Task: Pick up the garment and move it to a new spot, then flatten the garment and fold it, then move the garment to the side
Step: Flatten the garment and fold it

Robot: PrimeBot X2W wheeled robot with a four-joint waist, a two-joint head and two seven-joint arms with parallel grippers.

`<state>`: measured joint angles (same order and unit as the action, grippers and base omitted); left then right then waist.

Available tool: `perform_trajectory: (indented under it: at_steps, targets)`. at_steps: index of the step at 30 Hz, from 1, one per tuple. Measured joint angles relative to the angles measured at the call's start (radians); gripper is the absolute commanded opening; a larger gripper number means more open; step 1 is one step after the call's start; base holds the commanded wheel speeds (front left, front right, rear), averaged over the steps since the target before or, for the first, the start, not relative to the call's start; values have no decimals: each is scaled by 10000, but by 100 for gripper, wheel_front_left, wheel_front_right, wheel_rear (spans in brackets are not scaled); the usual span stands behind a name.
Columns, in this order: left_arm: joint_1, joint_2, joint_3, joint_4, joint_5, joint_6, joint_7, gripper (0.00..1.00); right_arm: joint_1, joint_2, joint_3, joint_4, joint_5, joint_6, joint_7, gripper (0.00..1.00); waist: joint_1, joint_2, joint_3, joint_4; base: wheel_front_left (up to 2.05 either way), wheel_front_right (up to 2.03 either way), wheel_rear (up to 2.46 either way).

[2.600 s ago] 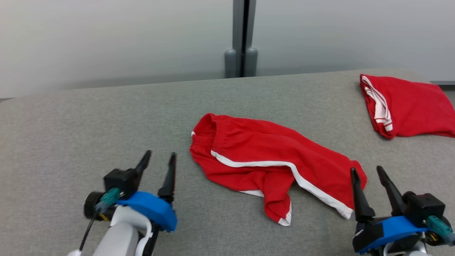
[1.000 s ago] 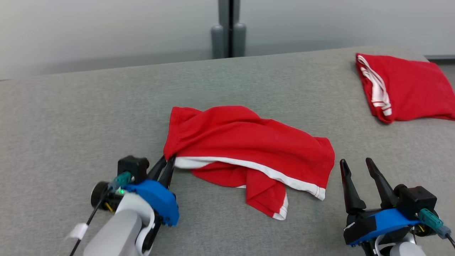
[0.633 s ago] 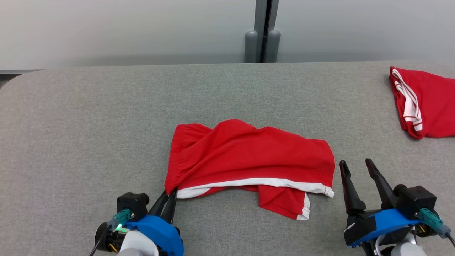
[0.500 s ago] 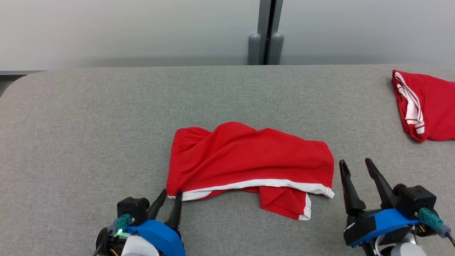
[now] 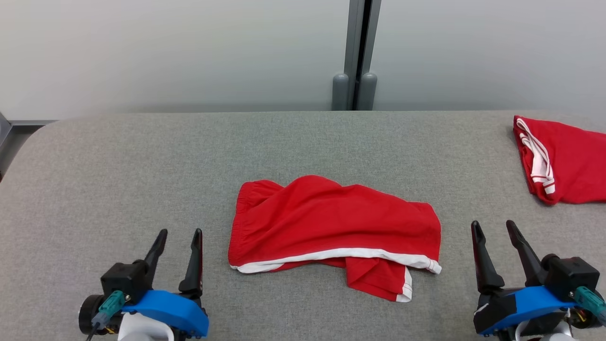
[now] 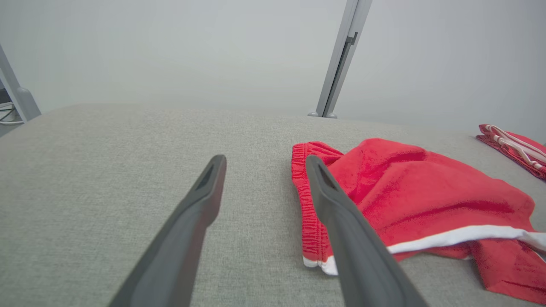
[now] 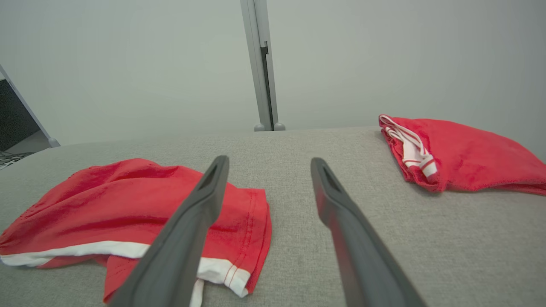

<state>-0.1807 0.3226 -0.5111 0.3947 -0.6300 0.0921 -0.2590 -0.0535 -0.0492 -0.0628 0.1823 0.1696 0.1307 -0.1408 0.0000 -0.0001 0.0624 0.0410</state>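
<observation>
Red shorts [image 5: 331, 222] lie rumpled on grey table [image 5: 118, 166]; flattening, folding, sideways move seemingly remain. Left gripper [image 5: 180, 232], right gripper [image 5: 492, 223] wide open, empty.

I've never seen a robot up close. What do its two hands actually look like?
They match. The left gripper and right gripper each have two long, dark, tapering fingers with a narrow slot near the tip. Behind the fingers sit a black block and a curved blue housing, with a teal cable plug at the side and a pale forearm below.
</observation>
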Motion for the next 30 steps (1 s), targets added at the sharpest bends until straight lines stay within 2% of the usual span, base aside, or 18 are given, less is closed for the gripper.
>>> perform_trajectory:
  at_steps: [5, 7, 17, 30]
  targets:
    - [536, -50, 1080, -846, 800, -71, -27, 100, 206, -2, -142, 73, -67, 0, -19, 100, 0, 0, -301, -8, 0, 0, 0]
    - [961, -163, 1553, -1020, 1174, -228, -27, 100, 348, -2, -213, 203, -82, 0, -27, 100, 0, 0, -512, -31, 0, 0, 0]
    - [1429, -552, 2222, -811, 1931, -683, -27, 100, 651, -2, -159, 456, -8, 0, 75, 100, 0, 1, -767, -41, 0, 0, 0]
    - [1567, -982, 2849, -477, 2364, -1183, -27, 100, 776, -2, -35, 518, 104, 0, 86, 100, 0, 1, -853, -142, 0, 0, 0]
